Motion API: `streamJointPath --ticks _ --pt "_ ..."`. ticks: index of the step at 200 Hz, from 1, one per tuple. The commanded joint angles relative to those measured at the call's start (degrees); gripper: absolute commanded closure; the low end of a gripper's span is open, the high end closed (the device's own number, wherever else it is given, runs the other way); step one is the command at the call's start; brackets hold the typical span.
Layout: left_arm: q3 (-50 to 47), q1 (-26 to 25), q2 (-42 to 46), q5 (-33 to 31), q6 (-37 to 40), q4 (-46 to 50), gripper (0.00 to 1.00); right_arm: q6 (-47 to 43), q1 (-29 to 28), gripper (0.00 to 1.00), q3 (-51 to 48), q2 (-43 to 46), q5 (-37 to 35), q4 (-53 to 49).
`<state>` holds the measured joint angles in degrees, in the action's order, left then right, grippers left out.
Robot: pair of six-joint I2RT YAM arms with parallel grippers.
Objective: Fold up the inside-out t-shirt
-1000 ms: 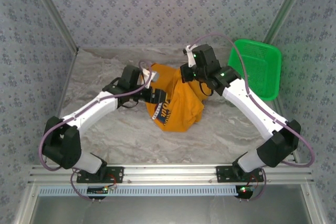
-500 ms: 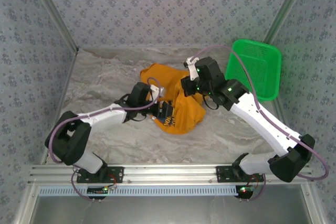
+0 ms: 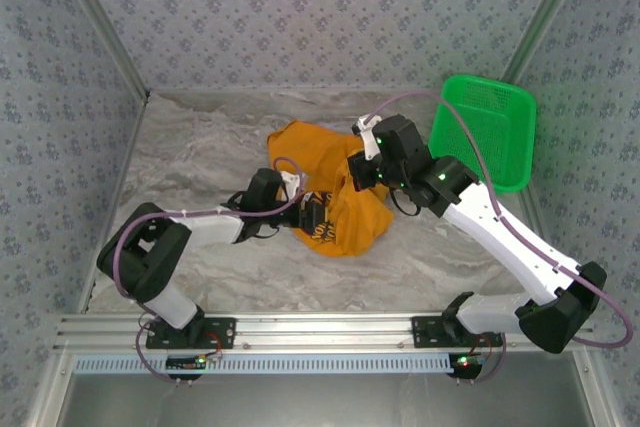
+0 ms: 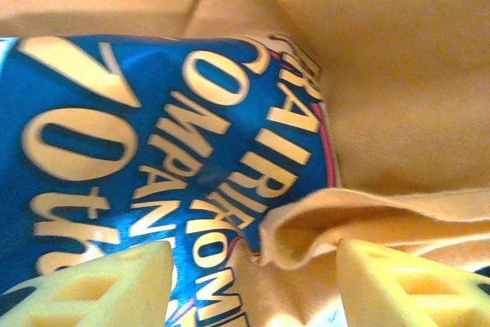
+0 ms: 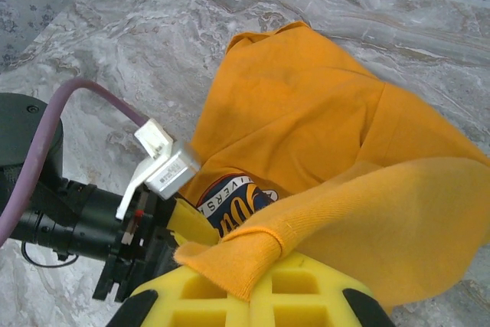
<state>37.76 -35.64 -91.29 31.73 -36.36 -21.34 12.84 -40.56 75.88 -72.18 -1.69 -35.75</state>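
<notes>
**T-shirt** [image 3: 312, 147]: orange-yellow cloth, bunched in a wrinkled heap near the middle of the tabletop, between the two pincers. Its far part lay flat on the surface; its right part was raised in a loose drape. In the right wrist view [image 5: 306, 112] one hemmed edge was folded over.

**Print** [image 3: 318, 230]: blue panel with pale lettering on the near side of the heap. It lay close under the left wrist camera [image 4: 115, 135], with a hemmed fold of cloth curling up beside it.

**Left pincer** [image 3: 314, 212]: low at the near left edge of the heap, pointing right. Its jaws were spread [image 4: 256, 269], with the hemmed fold standing between the two yellow fingertips [image 4: 115, 277] and touching neither.

**Right pincer** [image 3: 362, 172]: at the right side of the heap. Its jaws were pressed together, pinching the folded hem of the t-shirt [image 5: 253, 296], and cloth hung from the grip.

**Tabletop** [image 3: 200, 147]: grey marble pattern, bare around the heap.

**Basket** [image 3: 490, 127]: green mesh, at the far right corner, well apart from the t-shirt, with the right arm between them.
</notes>
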Motion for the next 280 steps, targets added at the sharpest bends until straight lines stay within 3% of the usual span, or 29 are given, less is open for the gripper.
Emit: streamJointPath --ticks 1,111,151,184,199,222,259,280 --pt "-0.9 1.6 1.5 1.5 -2.4 -4.3 0.42 0.1 -0.4 1.00 -0.5 1.2 -0.5 -1.0" --pt "1.7 -2.6 -4.3 5.1 -4.9 -11.3 0.44 0.2 -0.7 1.00 -0.6 0.6 -0.9 -1.1" --pt "3.9 -2.5 -6.3 6.2 -3.6 -10.0 1.00 0.2 -1.2 1.00 -1.3 0.6 -1.5 -0.6" --pt "7.0 2.0 1.2 4.1 -1.7 -2.4 1.00 3.2 1.1 1.00 -2.1 -1.2 -10.1 -2.1" --pt "14.6 3.3 6.1 -2.5 6.2 13.4 1.00 2.9 3.9 1.00 -2.4 -2.9 -11.0 0.9" --pt "32.5 4.1 6.8 -20.3 18.4 35.1 1.00 -0.4 9.4 1.00 2.1 -7.8 -12.3 5.2" --pt "58.8 7.2 1.3 -30.8 25.8 44.5 1.00 -3.8 14.6 1.00 19.7 -15.9 -12.2 6.7" --pt "71.7 6.9 -0.3 -31.4 29.1 49.7 1.00 -5.0 14.8 1.00 29.5 -16.9 -11.6 4.4"
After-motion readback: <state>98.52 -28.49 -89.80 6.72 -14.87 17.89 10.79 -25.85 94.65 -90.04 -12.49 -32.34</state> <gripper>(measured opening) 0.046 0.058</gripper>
